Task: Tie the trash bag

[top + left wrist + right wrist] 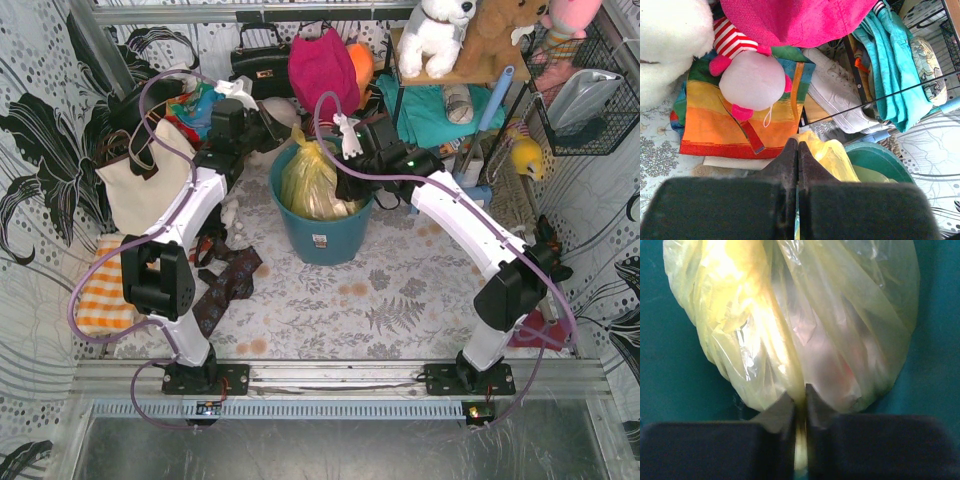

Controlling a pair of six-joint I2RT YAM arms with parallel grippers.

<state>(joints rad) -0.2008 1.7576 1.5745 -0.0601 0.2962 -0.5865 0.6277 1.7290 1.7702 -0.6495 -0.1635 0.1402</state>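
Status: not tied. No knot is seen in any view.

The trash bag [315, 185] is seated in the teal bucket [325, 240], mid-table, and its top is drawn up to a peak above the rim.

Done so far, as judged: the top film is gathered and gripped on both sides. Left to do: the two gripped portions are to be crossed, looped and pulled tight.

The right gripper [800, 395] is closed down to a narrow slit, with yellow film caught between the fingers. The bag's bulge is seen just ahead of them.

The left gripper [798, 150] is fully closed. Yellow film emerges right at its tips and a sliver shows in the seam, so a pinch on the bag is assumed.

Pose: both arms are reached forward with elbows bent. The wrists are converged over the bucket, the left arm [195, 215] from the left and the right arm [460, 215] from the right.
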